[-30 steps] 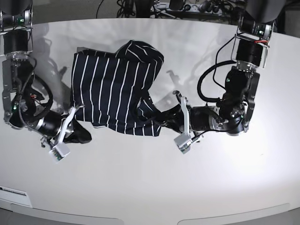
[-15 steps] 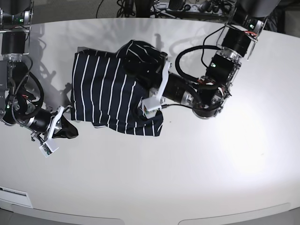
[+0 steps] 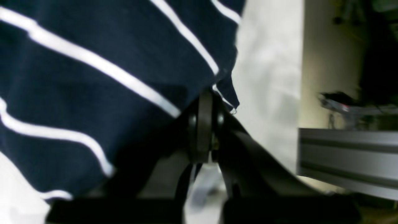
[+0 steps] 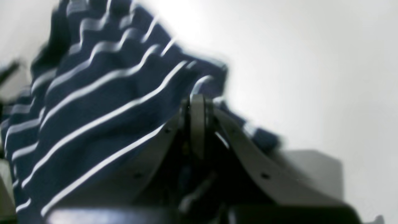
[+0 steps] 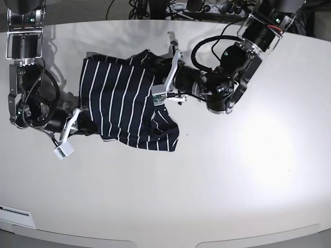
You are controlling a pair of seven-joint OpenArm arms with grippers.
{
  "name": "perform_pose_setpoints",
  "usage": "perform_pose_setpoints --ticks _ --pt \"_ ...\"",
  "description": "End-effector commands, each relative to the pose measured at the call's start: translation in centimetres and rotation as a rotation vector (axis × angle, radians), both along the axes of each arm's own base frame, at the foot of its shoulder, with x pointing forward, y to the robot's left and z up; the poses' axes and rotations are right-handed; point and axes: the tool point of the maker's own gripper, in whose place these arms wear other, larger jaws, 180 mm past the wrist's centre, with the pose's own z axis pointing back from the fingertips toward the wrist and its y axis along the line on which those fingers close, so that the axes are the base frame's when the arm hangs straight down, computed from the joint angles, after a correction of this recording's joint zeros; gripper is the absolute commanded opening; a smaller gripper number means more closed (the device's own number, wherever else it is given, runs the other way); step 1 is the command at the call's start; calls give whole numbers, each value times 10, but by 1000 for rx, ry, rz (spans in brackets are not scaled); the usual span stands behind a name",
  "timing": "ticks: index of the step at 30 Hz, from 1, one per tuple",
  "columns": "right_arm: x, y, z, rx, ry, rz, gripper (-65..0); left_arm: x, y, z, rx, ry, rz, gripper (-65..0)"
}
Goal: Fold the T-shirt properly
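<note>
Between both arms lies the T-shirt [image 5: 124, 103], each clamped pincer, left [image 3: 205, 124] and right [image 4: 197, 118], empty at its edge.

Left tool [image 5: 166, 77] swung up across T-shirt [image 5: 121, 101], dragging fold over; right tool [image 5: 77, 120] pulled inward.

Both wrist views are blurred and cut off the T-shirt [image 3: 93, 77]. From above, cloth lies beneath each end effector's tips; the counter [image 5: 232, 181] runs past the frame.
</note>
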Motion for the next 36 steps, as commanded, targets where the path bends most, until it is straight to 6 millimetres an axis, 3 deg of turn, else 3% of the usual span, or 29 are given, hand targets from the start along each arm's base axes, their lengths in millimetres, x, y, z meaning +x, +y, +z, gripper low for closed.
perform_pose_setpoints --ticks 1,9,13,18,21,25,31,36 --pt "9 -3 18 25 -52 -5 -650 12 8 -3 57 -68 1 -650" --pt "-32 5 -8 70 97 36 -650 55 22 -21 131 -267 87 -650" --pt "-55 9 -19 68 132 51 -650 92 42 -31 220 -338 194 -650" --pt "-90 31 -11 76 111 124 -650 135 53 -22 221 -413 279 -650" --pt "-106 41 -2 50 71 164 -650 147 56 -18 226 -429 296 -650" --pt "-99 36 1 -42 -13 161 -650 148 56 -16 230 -424 298 -650" --pt "-88 31 2 -84 -63 145 -650 134 66 -27 309 -328 280 -650" --pt "-68 33 20 -73 -124 143 -650 137 64 -15 296 -367 272 -650"
